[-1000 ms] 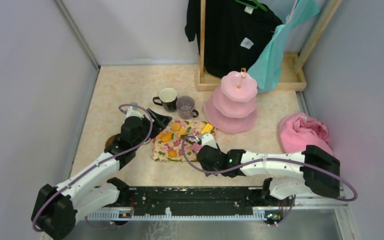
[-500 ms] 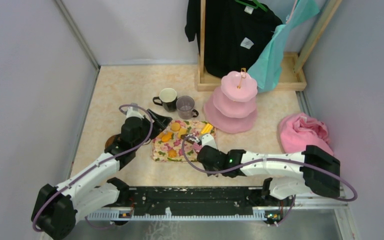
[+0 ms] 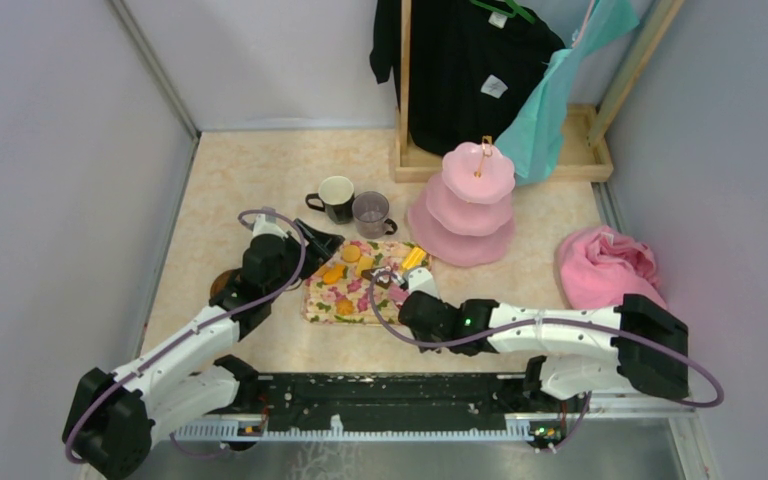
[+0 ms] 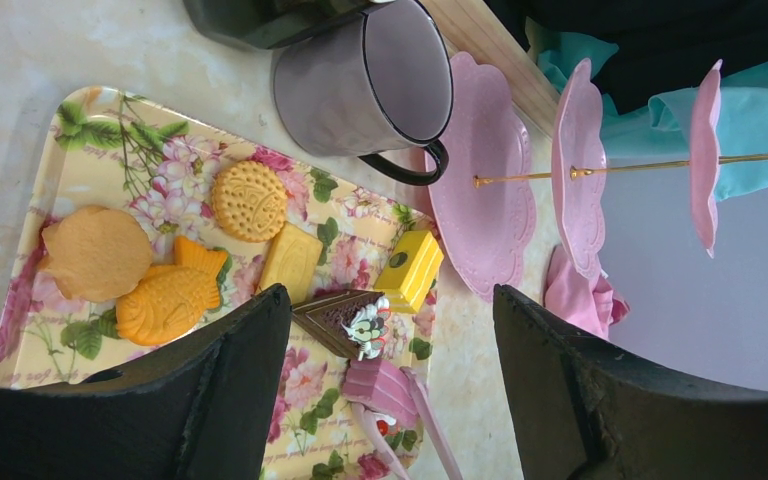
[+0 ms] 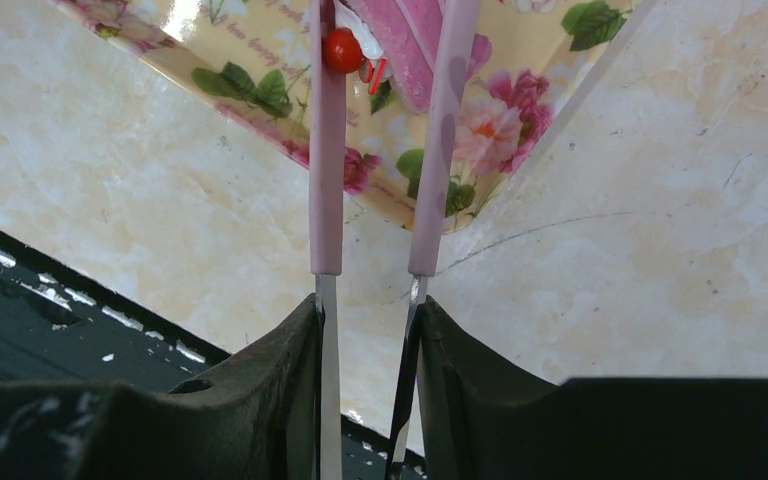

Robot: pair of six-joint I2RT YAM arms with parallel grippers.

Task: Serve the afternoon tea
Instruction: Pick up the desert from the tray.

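The right gripper had just squeezed its tongs narrower around the pink cake slice on the flower-patterned tray: the pick-up looked begun, the carry to the stand not yet
The pink three-tier stand, glossy scalloped plates on a thin gold rod, stood just past the tray's far right corner with no snack visible on it; the tray was shiny, round-cornered and rose-printed; the black mug and opaque grey mug stood side by side at its far edge; the left gripper hung over the tray, jaws wide apart and empty; the tongs, flat metal strips in pink sleeves, sat clamped between the right fingers; a moulded fish-shaped orange snack, embossed round biscuit, yellow block and brown wedge lay on the tray; smallest, a red cherry touched one tong arm
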